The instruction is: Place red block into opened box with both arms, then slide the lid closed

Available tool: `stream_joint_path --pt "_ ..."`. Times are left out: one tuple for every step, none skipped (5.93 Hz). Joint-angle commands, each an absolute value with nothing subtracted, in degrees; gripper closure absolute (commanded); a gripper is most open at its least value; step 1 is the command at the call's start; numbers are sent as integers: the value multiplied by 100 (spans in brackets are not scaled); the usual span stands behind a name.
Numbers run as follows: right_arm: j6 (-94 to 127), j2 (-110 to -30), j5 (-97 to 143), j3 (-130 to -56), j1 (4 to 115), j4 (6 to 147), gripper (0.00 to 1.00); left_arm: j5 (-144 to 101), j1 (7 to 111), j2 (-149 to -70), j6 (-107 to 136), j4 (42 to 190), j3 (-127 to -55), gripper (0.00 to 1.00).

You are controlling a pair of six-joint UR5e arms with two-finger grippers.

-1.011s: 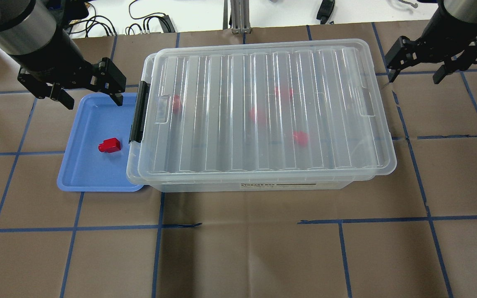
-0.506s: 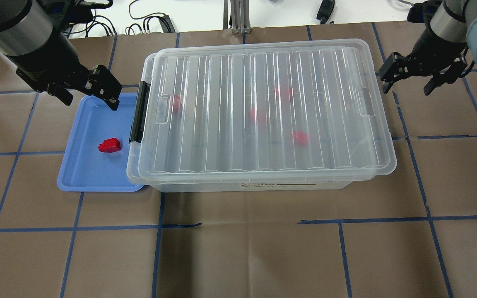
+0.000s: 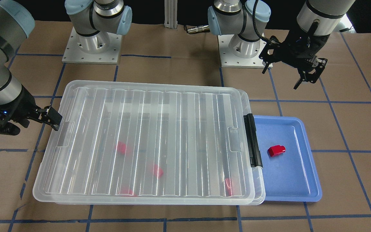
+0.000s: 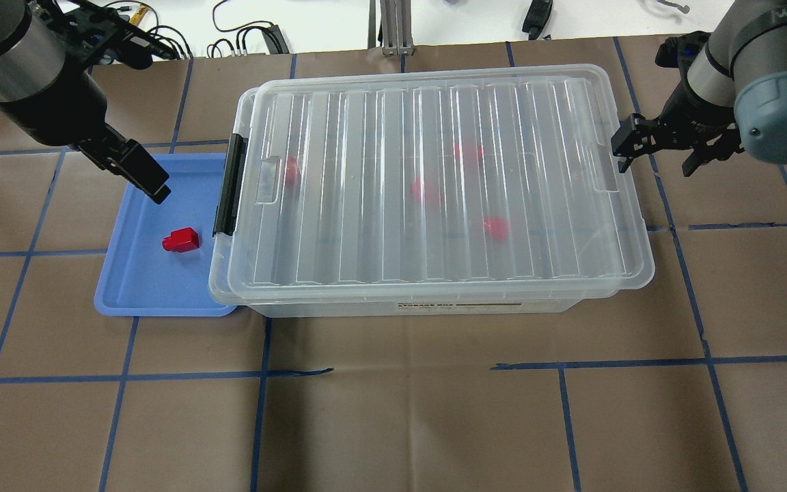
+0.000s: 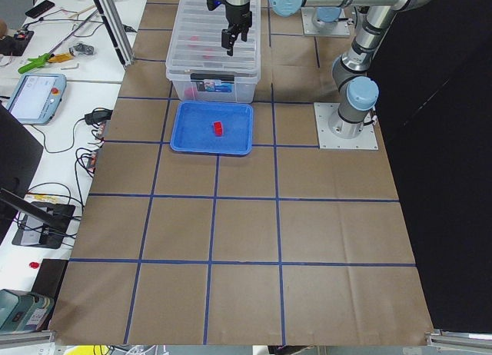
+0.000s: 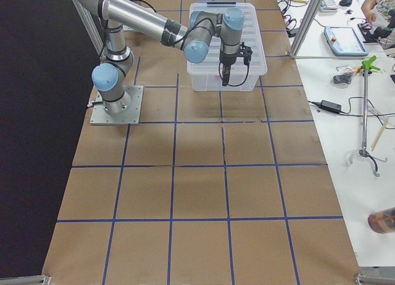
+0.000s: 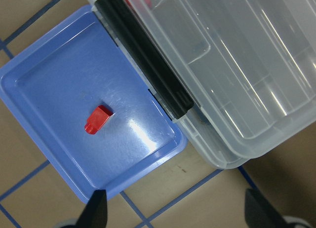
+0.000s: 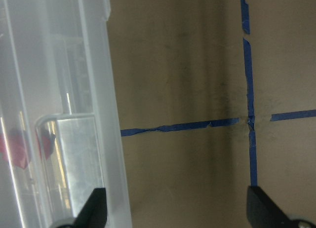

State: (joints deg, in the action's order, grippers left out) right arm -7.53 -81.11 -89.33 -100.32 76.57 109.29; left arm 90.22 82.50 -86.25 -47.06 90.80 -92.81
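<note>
A small glossy red block (image 4: pixel 180 240) lies on a blue tray (image 4: pixel 127 287) just beside the lidded clear box (image 4: pixel 339 309). The box's label (image 4: pixel 458 305) is too small to read. The left gripper (image 3: pixel 280 79) and right gripper (image 4: pixel 653 164) hover with fingers apart.

The box (image 4: pixel 339 308), a clear shallow bin, stands flat on the desk (image 4: pixel 434 410). Its ribbed clear lid (image 4: pixel 434 123) lies over it, shifted slightly away from the black clip bar (image 4: pixel 229 184). Four red blocks (image 4: pixel 496 227) show blurred inside the box. Another red block (image 4: pixel 180 240), glossy, lies just beside the box's clip end in a blue tray (image 4: pixel 127 287), with its stub pointing away from the box.
</note>
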Motion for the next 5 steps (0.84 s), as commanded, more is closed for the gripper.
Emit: stream_joint_path --pt "-817 -8095 -8912 -10134 7716 10951 0 9018 7931 -8762 -7018 8844 -9543 5" --pt "-835 -8095 -8921 -10134 7725 10951 0 9026 7710 -8789 -8388 8642 -9736 5" --pt "-1000 -8077 -8938 -10116 7726 10977 0 9026 7621 -8815 -9507 8413 -9947 5" --pt "-1219 -8068 -8999 -10125 7717 11273 0 9018 7420 -8946 -9866 7959 -10289 5" --pt "-1283 -8060 -9017 -10116 7699 11320 0 8991 7131 -9095 -10157 7467 -10631 5"
